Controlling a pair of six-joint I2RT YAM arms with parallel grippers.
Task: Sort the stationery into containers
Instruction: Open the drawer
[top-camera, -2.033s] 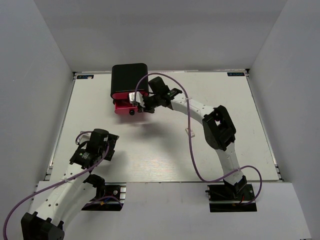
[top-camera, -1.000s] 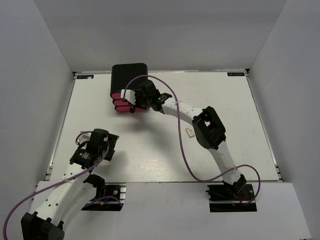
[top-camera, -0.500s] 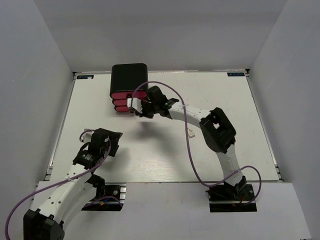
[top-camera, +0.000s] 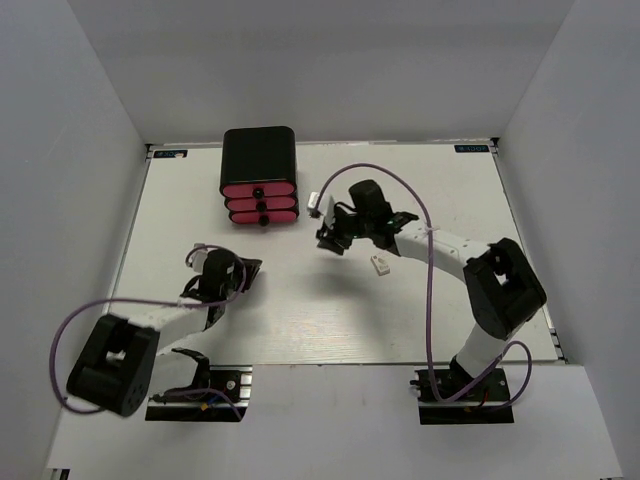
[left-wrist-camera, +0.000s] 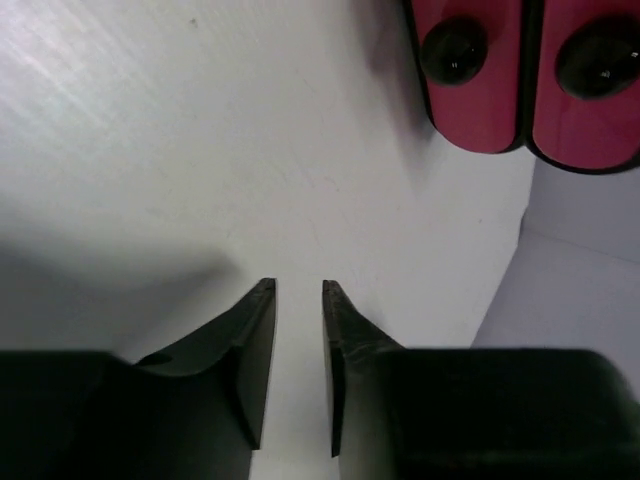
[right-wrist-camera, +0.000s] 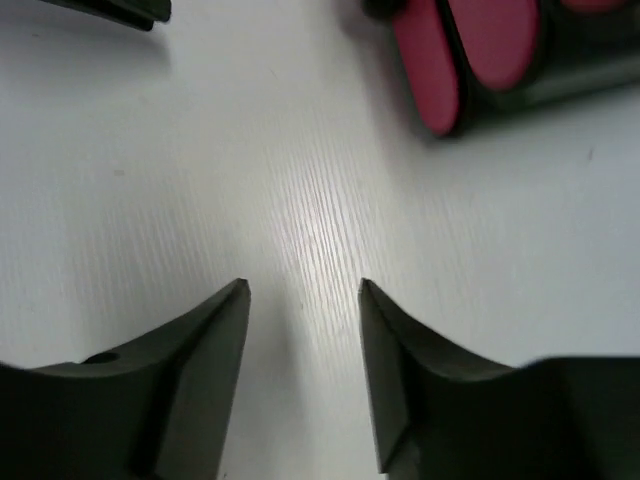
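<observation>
All three drawers (top-camera: 260, 203) are shut flush in the black box (top-camera: 257, 160) now, knobs in a row; two seconds back the lowest one stood pulled out. The right gripper (right-wrist-camera: 303, 290) has come off the drawer fronts, where it sat half a second ago, and hangs to the right of the box, a little nearer the arm bases. Its jaws have spread well apart, and only bare table (top-camera: 330, 320) shows between them. The small white block (top-camera: 381, 264) lies further right of the box, just beside that gripper, about where it was. The left gripper (left-wrist-camera: 298, 288) has swung in toward the box from the near left. Its jaws are drawn in to a narrow slit and hold nothing, pointing right and down at the bare table in front of the drawers.
</observation>
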